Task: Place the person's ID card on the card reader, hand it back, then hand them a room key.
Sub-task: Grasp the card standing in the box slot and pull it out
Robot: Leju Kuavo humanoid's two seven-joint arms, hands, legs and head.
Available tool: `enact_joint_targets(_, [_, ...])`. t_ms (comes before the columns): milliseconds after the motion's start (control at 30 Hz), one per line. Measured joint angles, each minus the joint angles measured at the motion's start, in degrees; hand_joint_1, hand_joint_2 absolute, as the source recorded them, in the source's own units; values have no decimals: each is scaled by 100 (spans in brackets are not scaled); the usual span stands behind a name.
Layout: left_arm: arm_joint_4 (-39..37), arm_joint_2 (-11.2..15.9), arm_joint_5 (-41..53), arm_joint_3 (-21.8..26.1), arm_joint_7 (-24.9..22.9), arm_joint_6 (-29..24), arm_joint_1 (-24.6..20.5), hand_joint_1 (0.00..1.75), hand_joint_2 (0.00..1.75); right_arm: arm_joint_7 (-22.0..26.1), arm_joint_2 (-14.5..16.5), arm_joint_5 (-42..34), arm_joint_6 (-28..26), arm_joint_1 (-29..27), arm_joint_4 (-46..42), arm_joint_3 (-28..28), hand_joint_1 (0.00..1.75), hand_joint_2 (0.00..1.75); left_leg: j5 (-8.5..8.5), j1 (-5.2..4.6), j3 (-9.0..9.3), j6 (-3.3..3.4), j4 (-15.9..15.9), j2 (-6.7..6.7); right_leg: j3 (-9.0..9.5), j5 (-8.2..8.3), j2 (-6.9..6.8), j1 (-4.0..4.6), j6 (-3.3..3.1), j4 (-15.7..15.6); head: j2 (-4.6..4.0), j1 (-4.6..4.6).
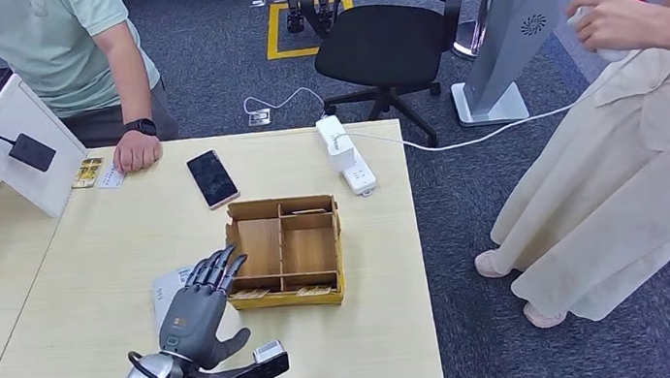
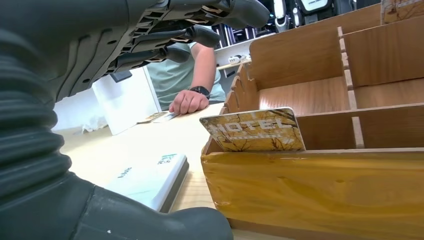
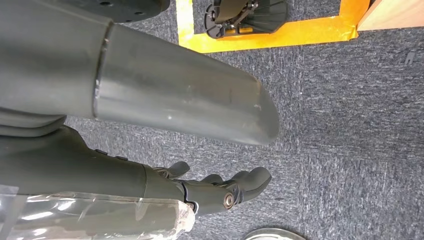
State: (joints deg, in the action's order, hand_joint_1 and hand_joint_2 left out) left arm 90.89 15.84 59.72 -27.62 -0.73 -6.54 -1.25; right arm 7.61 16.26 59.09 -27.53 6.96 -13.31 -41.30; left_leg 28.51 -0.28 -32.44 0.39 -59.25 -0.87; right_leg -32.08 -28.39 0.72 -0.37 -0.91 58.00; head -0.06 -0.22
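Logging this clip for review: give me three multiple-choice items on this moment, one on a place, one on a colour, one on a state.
1. Where does the gold card printed HOTEL stand?
A. On the dark smartphone
B. In the near slot of the brown wooden divided tray
C. Under the white power strip

2. What colour is the shirt of the person whose hand rests on the pale wooden table?
A. Light green
B. Red
C. Black

3. How is the robot's left hand?
A. Gripping the hotel card
B. Pressed flat on the smartphone
C. Open, fingers stretched toward the tray, holding nothing

Answers: 1 B, the left wrist view shows it leaning up from the front slot. 2 A, the head view shows pale green. 3 C, the head view shows spread fingers with nothing in them.
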Motion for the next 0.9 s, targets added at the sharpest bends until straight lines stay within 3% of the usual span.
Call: enact_joint_targets(900, [-417,-271,357,1,-98,-244,-58,0,175,-42,0,-34,11,-2,0,140,0,0,0,0,0,0,0,0,0,0,0,0,0,0,0,1])
